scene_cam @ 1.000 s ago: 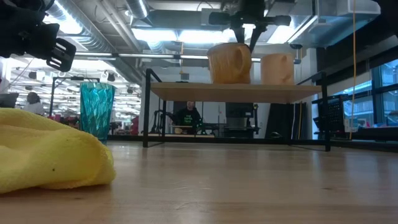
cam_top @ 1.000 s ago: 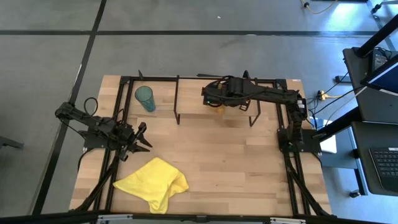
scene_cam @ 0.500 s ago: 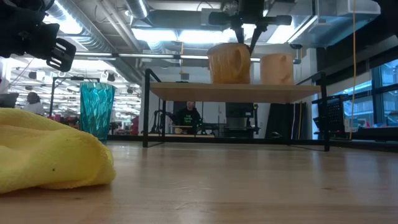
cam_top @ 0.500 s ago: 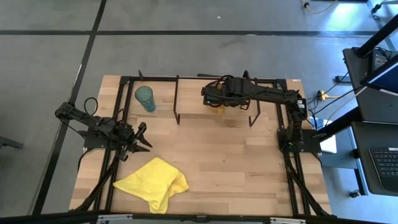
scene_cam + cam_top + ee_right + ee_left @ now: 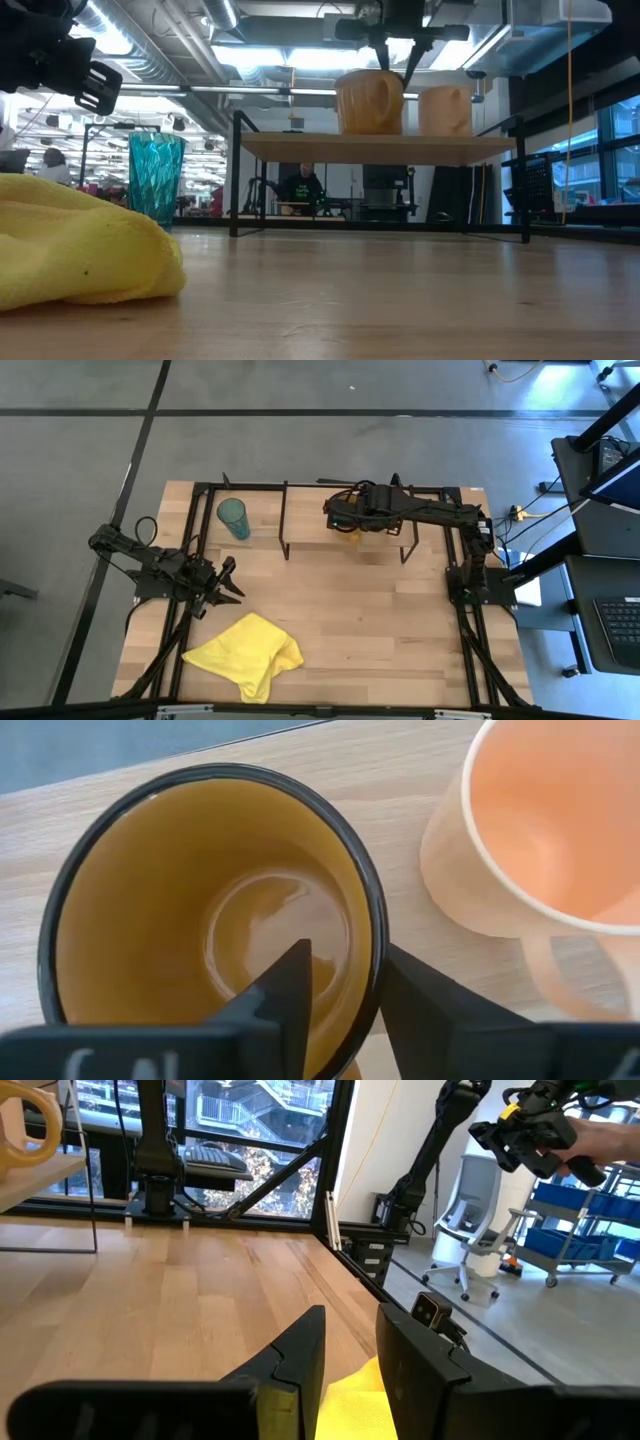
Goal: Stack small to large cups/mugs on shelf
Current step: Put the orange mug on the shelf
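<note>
Here the right gripper [image 5: 340,995] is seen above the shelf [image 5: 380,147], its fingers set astride the rim of the amber-yellow mug [image 5: 369,102], one inside and one outside, though whether the rim is pinched cannot be told. The pale-orange mug [image 5: 445,110] stands just beside it on the shelf, while the teal tumbler [image 5: 155,180] stands on the surface [image 5: 360,610] at the far left. The left gripper [image 5: 350,1350] is held slightly apart, empty, near the yellow cloth [image 5: 245,653].
</note>
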Available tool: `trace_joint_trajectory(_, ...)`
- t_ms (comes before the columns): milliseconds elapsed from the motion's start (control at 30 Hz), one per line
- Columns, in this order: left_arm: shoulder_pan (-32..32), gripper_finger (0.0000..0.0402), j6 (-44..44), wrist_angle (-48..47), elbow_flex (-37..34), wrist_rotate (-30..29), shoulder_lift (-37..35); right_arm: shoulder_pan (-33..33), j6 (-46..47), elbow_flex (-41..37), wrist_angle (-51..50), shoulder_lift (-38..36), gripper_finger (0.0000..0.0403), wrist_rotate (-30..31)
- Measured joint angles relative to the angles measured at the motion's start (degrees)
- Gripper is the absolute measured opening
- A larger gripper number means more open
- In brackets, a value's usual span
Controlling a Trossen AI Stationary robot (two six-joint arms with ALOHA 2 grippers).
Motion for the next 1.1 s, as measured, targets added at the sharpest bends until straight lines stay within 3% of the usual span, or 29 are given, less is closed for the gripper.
trace_joint_trajectory(567,0.0,0.0087,0.0,0.0,0.0,0.0,0.0,0.0,-1.9,0.0,0.0,-3.5,0.0127,-0.9)
trace_joint_trajectory(767,0.0,0.0087,0.0,0.0,0.0,0.0,0.0,1.7,-3.1,0.0,1.7,-3.5,0.0126,-4.8)
trace_joint_trajectory(900,0.0,0.0087,0.0,0.0,0.0,0.0,0.0,3.9,-5.1,0.6,7.7,-3.5,0.0126,-3.5)
trace_joint_trajectory(1100,0.0,0.0087,0.0,0.0,0.0,0.0,0.0,5.2,-5.3,2.9,5.9,-3.4,0.0126,-3.0)
